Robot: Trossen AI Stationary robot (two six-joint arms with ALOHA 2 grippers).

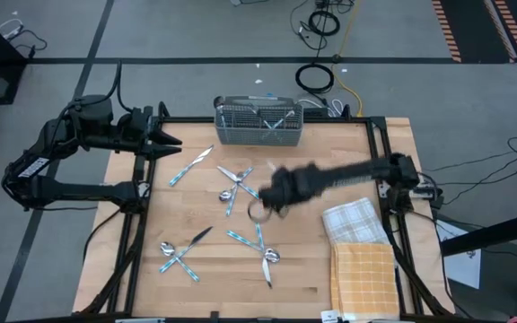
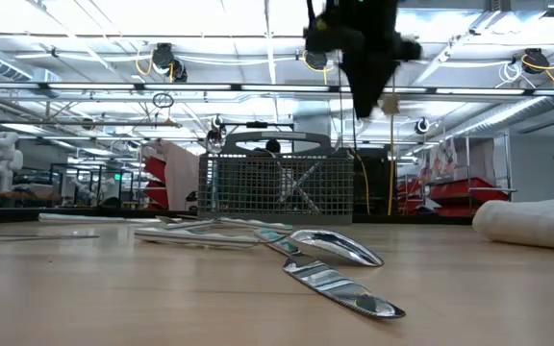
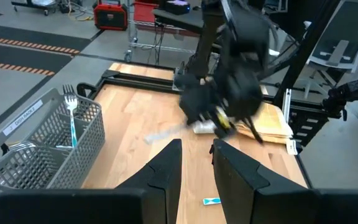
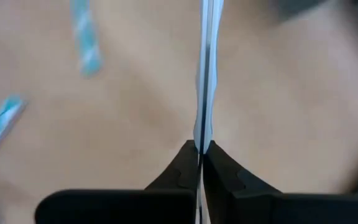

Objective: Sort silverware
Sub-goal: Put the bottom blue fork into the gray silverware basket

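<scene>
Silverware point(image 1: 232, 190) is lying scattered in small crossed clusters over the wooden worktop point(image 1: 303, 269), while a few pieces are standing in the wire-mesh caddy point(image 1: 258, 121) at the far edge. The right claw point(image 4: 199, 149) is hovering above the middle of the worktop with its fingers pressed together on the thin edge of one piece of silverware point(image 4: 205, 81), seen edge-on. The left claw point(image 3: 196, 163) is waiting near the worktop's left far corner, its fingers partly spread and holding nothing. Two folded cloths point(image 1: 359, 247) are lying at the right.
</scene>
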